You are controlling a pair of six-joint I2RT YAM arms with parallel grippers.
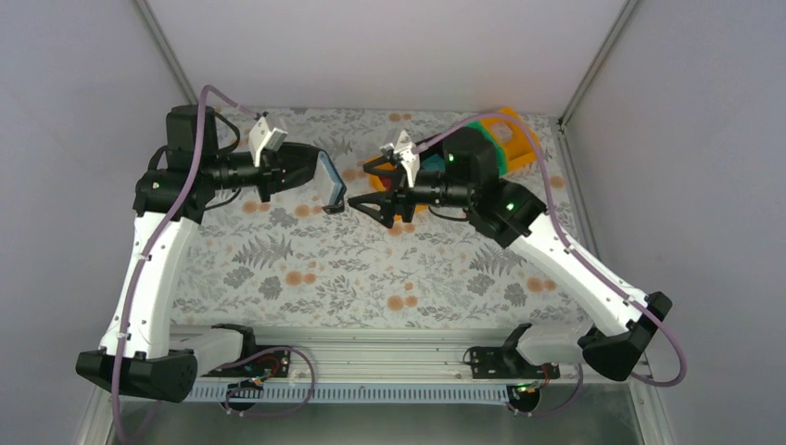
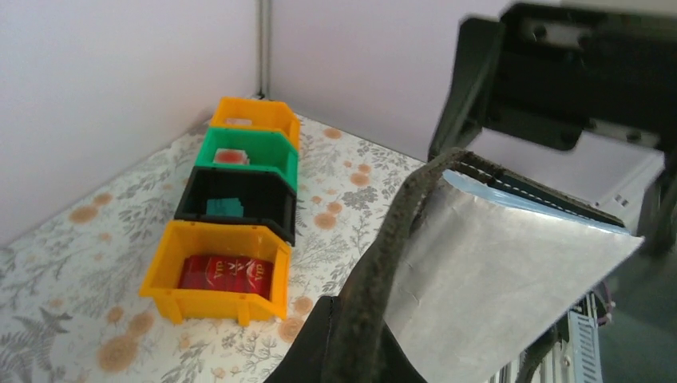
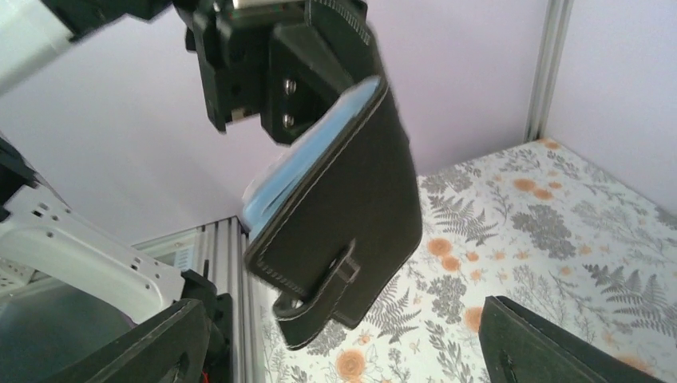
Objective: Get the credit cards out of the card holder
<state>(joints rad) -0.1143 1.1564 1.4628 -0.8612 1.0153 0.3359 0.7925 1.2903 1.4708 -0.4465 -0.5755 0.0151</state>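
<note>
The card holder (image 1: 330, 183) is a black wallet held in the air over the middle of the table, with my left gripper (image 1: 313, 176) shut on it. In the left wrist view its dark edge (image 2: 399, 239) runs up from my left gripper (image 2: 359, 355), and a pale grey inner face (image 2: 511, 271) spreads to the right. In the right wrist view its black cover (image 3: 359, 191) and small tab (image 3: 339, 275) hang between the open fingers of my right gripper (image 3: 342, 345), touching neither. A pale blue edge (image 3: 307, 163) peeks from the holder; I cannot tell if it is the credit cards or the lining.
A row of bins stands on the flowered table: an orange bin (image 2: 215, 275) with a red object, a black bin (image 2: 239, 203), a green bin (image 2: 247, 155) and another orange bin (image 2: 255, 120). From above these bins (image 1: 505, 139) lie behind the right arm, near the back right corner.
</note>
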